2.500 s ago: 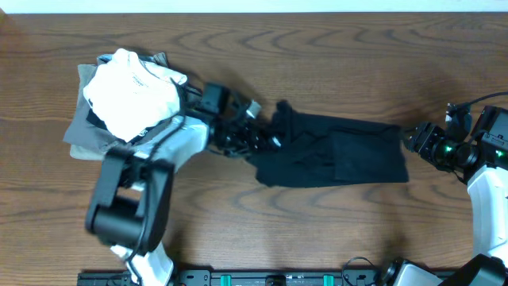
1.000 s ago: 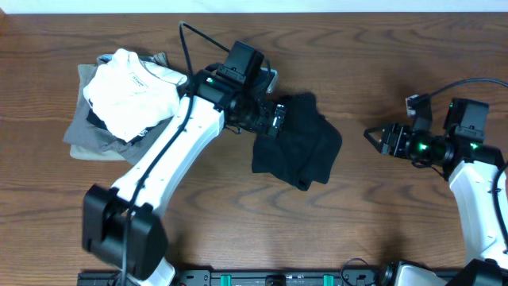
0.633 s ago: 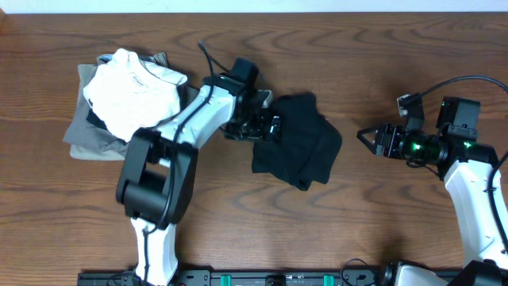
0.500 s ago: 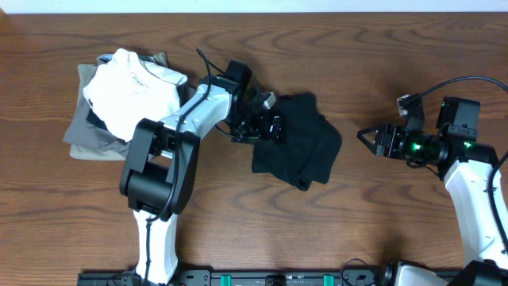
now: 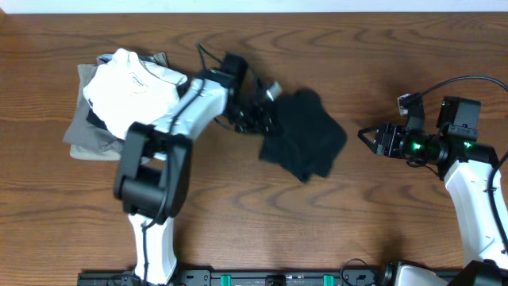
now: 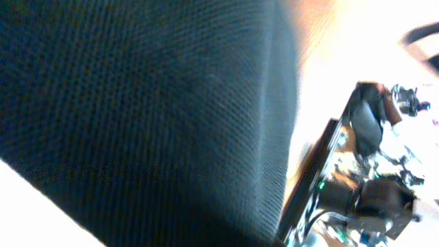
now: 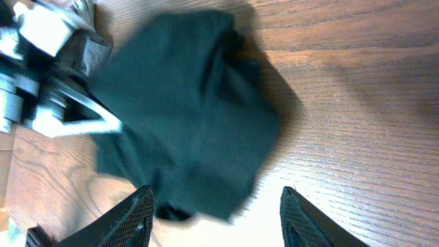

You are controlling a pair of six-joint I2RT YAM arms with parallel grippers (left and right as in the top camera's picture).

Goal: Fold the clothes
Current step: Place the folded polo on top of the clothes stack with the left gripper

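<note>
Over table (image 5: 238, 238): one black polo shirt (image 5: 305, 137), left claw (image 5: 264, 117), right claw (image 5: 367, 137).

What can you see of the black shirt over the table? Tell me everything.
The black shirt hangs bunched from the left gripper over the wooden table, near its middle. It looks like soft, finely knit cloth in rumpled layers. No collar or logo shows. The left gripper is shut on its edge on the robot's left side. The right gripper stands open, apart from it.
</note>
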